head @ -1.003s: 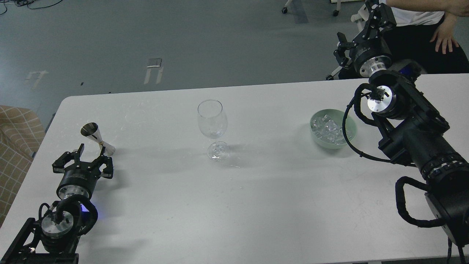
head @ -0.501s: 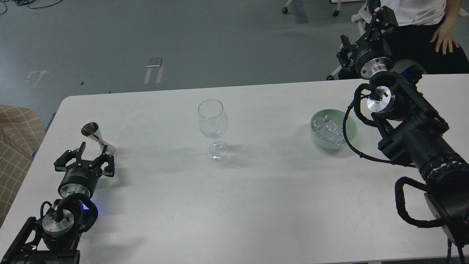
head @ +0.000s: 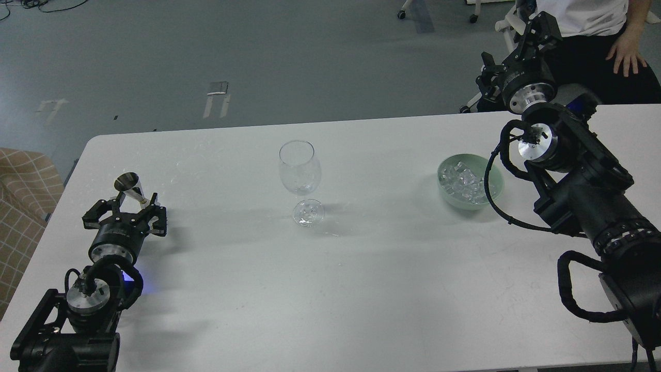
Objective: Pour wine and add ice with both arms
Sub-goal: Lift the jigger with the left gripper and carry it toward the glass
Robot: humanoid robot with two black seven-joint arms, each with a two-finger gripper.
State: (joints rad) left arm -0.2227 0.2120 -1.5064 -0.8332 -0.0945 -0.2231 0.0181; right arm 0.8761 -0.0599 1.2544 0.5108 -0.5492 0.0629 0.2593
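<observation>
A clear wine glass (head: 300, 170) stands upright at the middle of the white table (head: 330, 279); I cannot see liquid in it. A green bowl (head: 445, 194) of ice cubes (head: 463, 183) sits at the right. A small metal jigger (head: 132, 189) stands at the left. My left gripper (head: 125, 210) is open, its fingers on either side of the jigger's lower part, not closed on it. My right gripper (head: 519, 46) is open and empty, raised beyond the table's far edge, behind and right of the bowl.
A seated person (head: 609, 41) is beyond the far right corner, close to my right gripper. A checked cushion (head: 23, 201) lies off the table's left edge. Chair wheels show on the grey floor at the back.
My left gripper has moved forward to the jigger, so its fingers now flank it. My right gripper has shifted slightly right and down.
</observation>
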